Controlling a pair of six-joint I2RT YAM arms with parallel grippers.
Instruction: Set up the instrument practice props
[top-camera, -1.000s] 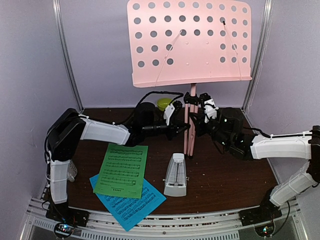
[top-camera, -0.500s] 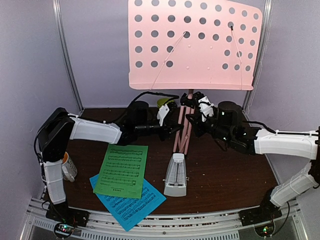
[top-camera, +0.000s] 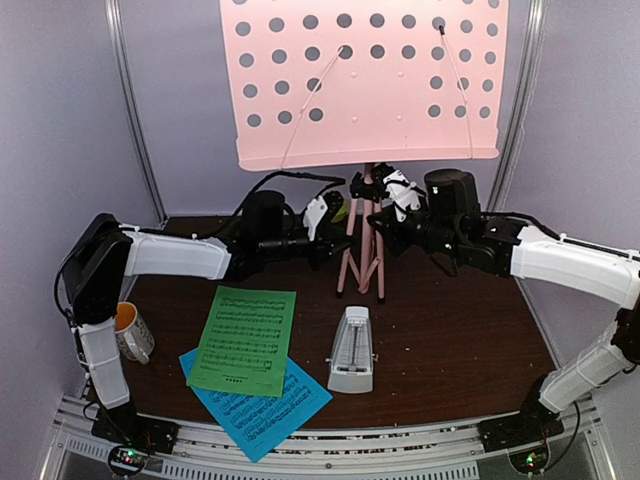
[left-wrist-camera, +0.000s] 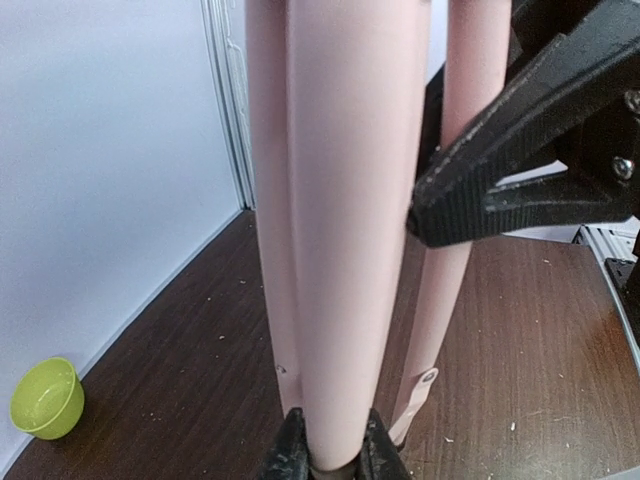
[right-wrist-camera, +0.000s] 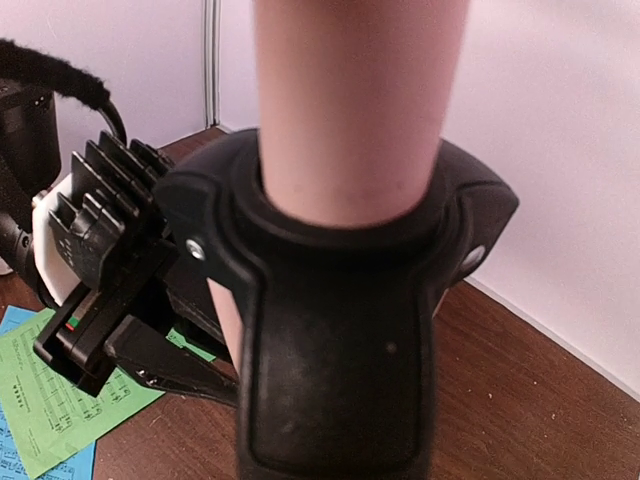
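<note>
Music stand (top-camera: 365, 80) has risen and shifted left since 0.5 s ago, tripod now splayed just behind metronome (top-camera: 351, 349). Left gripper (left-wrist-camera: 334, 458) clamped on one leg (left-wrist-camera: 340, 250). Right gripper (top-camera: 388, 214) at the shaft, grip state unclear.

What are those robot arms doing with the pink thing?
Two robot arms are setting up the pink music stand. The left gripper pinches one leg low down; the right gripper is at the black collar above. The green sheet, blue sheet and metronome sit on the table in front.
</note>
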